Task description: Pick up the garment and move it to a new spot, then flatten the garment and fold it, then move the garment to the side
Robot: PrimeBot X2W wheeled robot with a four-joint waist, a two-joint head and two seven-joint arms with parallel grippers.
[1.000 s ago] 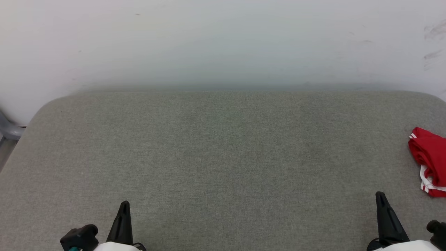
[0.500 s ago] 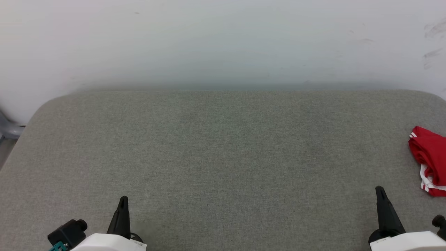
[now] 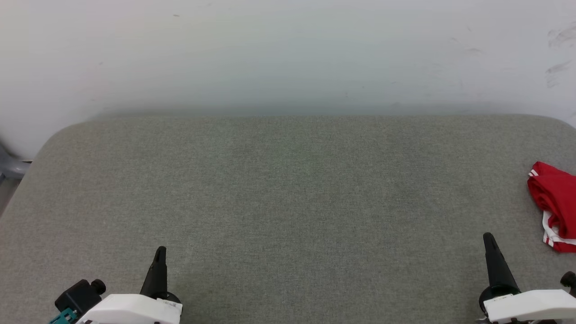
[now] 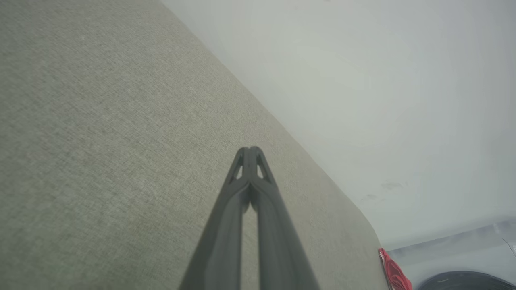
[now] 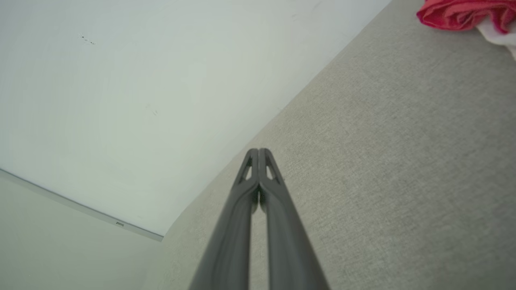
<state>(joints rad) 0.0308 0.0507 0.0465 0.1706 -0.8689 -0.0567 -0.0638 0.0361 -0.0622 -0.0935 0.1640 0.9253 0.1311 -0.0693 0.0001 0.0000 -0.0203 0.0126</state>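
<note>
The garment (image 3: 555,202), red with white striped trim, lies crumpled at the right edge of the grey fabric surface (image 3: 288,193), partly cut off by the head view's border. It also appears as a red bunch (image 5: 463,14) at the top right of the right wrist view and a small red patch (image 4: 393,272) in the left wrist view. My right gripper (image 3: 489,240) is shut and empty, a short way left of and nearer than the garment. My left gripper (image 3: 159,253) is shut and empty at the lower left, far from it. Shut fingertips show in both wrist views (image 4: 250,151) (image 5: 258,152).
A pale wall (image 3: 288,54) rises behind the surface's far edge. A grey object (image 3: 9,166) stands off the surface's left side. A dark round object (image 4: 467,281) lies beyond the surface's far corner in the left wrist view.
Both grippers have crept forward, up the head view, with more of the white forearms showing. The garment has not moved on the surface; the camera shifted slightly.
</note>
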